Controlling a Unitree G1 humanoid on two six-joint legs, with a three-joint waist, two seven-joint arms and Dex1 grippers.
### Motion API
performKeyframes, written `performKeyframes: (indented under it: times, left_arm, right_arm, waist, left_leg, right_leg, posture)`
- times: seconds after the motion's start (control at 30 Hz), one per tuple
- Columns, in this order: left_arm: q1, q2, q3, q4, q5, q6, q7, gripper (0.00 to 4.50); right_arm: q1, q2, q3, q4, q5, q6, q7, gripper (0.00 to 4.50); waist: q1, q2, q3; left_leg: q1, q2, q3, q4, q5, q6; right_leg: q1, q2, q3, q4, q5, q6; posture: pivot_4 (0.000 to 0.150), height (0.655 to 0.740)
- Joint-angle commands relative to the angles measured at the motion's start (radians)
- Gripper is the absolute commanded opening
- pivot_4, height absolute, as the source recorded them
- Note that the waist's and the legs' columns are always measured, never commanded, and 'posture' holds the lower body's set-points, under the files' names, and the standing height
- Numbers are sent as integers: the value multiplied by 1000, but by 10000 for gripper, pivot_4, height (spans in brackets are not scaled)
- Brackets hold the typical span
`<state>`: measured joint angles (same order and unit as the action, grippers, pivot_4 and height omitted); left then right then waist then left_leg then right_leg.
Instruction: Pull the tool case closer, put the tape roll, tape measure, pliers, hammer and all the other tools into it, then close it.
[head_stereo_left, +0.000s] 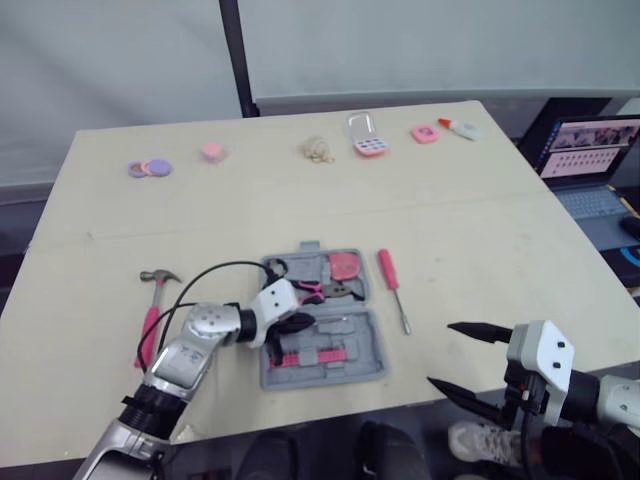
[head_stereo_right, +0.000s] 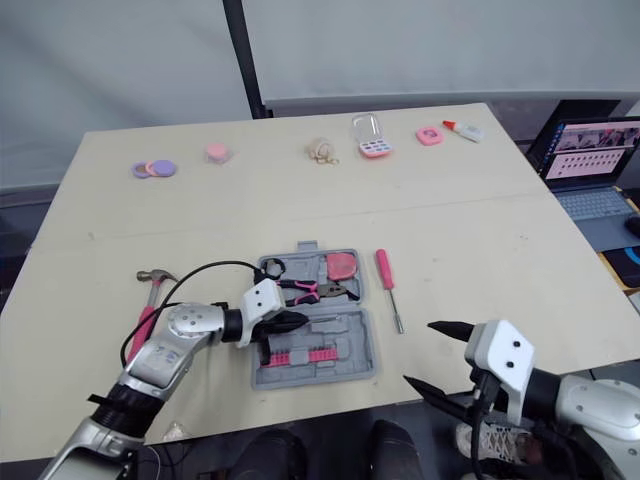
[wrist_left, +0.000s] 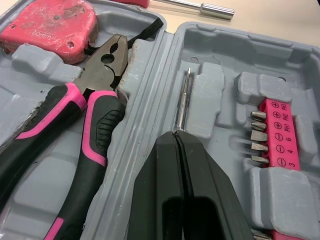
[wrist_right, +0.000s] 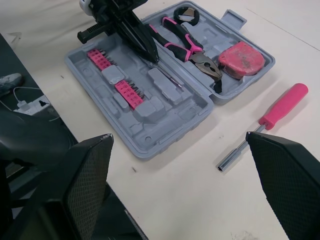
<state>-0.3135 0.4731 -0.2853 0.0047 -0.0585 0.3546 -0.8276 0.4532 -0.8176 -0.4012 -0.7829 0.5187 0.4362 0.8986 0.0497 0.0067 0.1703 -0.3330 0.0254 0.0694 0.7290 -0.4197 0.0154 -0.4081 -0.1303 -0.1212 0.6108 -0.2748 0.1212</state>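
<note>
The left arm (head_stereo_left: 185, 355) is presenting rounded silver-grey joint shells and a black ribbed cuff (head_stereo_left: 150, 405). A black cable (head_stereo_left: 215, 270) is looping along it to a boxy white wrist housing (head_stereo_left: 272, 303). The left gripper (wrist_left: 176, 134) is showing two smooth black wedge-shaped fingers. The right gripper (head_stereo_left: 440, 355) is showing pointed black fingers with cross-hatched pads (wrist_right: 87, 180). Its white housing (head_stereo_left: 540, 350) is bearing two dark round dots.
</note>
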Motion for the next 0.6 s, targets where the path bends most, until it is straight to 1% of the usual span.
performKeyframes:
  times: [0.03, 0.27, 0.4, 0.5, 0.6]
  left_arm:
    - [27, 6, -43, 51, 41, 35, 6, 310]
    - [24, 3, -59, 76, 49, 29, 13, 310]
    - [24, -2, -25, 57, 15, 41, 16, 310]
    - [30, 0, 63, -24, -73, 91, 3, 310]
    - [44, 11, 195, -156, -222, 175, -18, 310]
  right_arm:
    - [8, 5, -37, -33, 7, -15, -3, 45000]
    - [8, 2, -44, -36, 10, -11, -3, 45000]
    - [3, 2, -40, -35, 10, -10, -5, 45000]
    - [-18, 4, -26, -29, 11, -10, -11, 45000]
    - [-41, 4, -14, -12, 7, -13, -11, 45000]
  waist:
    - [0, 1, -1]
    - [1, 6, -7]
    - [1, 6, -8]
    - [-2, 6, -8]
    - [-10, 6, -7]
  left_leg:
    - [0, 0, 0, 0, 0, 0]
    - [0, 0, 0, 0, -1, 1]
    - [0, 0, 0, 0, -1, 1]
    - [0, 0, 0, 0, -1, 1]
    - [-2, 1, -1, 0, -1, 1]
  right_leg:
    - [0, 0, 0, 0, 0, 0]
    - [0, 0, 0, -1, 0, 0]
    - [1, -1, 0, -1, 0, 0]
    - [0, -1, 0, -1, 0, 0]
    - [-1, 0, 0, -1, 0, 0]
  posture:
    - [1500, 7287]
    - [1500, 7287]
    - [1500, 7287]
    - [1500, 7287]
    - [1500, 7287]
